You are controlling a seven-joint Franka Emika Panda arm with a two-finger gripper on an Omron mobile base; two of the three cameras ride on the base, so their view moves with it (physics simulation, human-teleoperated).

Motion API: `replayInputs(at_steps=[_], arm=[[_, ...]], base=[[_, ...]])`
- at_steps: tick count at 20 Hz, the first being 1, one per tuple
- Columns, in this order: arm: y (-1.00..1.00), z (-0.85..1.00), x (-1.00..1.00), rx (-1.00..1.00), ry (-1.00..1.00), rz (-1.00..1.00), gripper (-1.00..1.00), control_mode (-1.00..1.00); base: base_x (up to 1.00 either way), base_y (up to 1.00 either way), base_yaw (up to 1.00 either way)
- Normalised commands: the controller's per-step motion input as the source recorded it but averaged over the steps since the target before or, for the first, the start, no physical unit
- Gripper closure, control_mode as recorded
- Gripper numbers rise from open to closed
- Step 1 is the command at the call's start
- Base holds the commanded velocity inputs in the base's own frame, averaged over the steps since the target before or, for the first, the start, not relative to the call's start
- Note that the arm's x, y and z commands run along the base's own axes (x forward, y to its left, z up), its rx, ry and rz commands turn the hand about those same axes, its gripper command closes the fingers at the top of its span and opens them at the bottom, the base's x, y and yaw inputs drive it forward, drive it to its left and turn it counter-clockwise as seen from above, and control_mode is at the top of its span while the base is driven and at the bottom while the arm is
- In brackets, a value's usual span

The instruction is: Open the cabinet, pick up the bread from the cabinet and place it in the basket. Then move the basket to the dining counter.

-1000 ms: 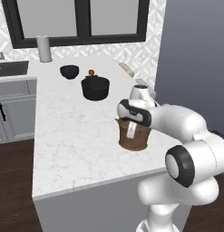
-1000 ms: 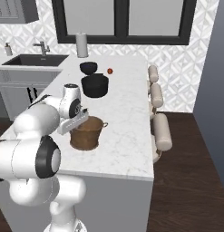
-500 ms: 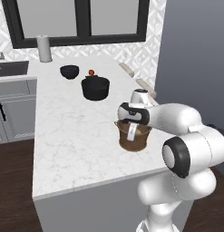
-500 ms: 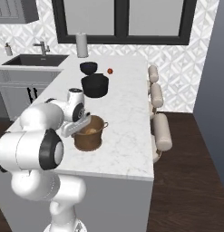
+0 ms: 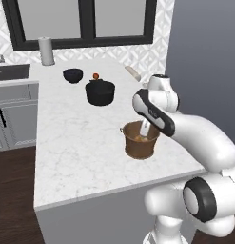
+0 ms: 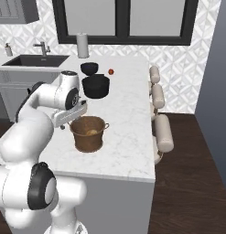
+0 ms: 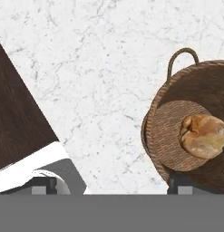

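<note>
The brown woven basket [image 5: 140,143] [image 6: 89,135] stands on the white marble dining counter [image 5: 76,143] [image 6: 128,128], near its front right part. The tan bread [image 7: 204,136] [image 6: 91,132] lies on the basket's floor. My gripper [image 7: 109,186] [image 5: 144,131] [image 6: 71,121] hangs open over the basket's rim [image 7: 152,118]. One fingertip [image 7: 179,186] is above the basket's rim, the other [image 7: 41,186] outside it over the counter's edge. Nothing is held between them.
A black pot [image 5: 100,93] [image 6: 96,87], a dark bowl [image 5: 73,75] and a small red fruit [image 5: 95,76] sit farther back. A paper roll [image 5: 46,51] stands by the window. Stools [image 6: 160,123] line the counter's right side. Dark floor [image 7: 18,113] lies past the edge.
The arm's wrist has swung to the right in the left base view, and the hand has slid from over the basket's middle toward its rim. The basket stays put.
</note>
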Motion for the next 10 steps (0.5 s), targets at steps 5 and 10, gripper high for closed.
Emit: replayInputs(at_steps=[5,10], arm=[[0.34,1.00,-1.00,0.00,-0.01,-0.09,-1.00,-1.00],[0.50,0.48,-1.00,-0.03,-0.07,-0.04,-1.00,-1.00]], base=[[0.00,0.00,0.00],[0.00,0.00,0.00]])
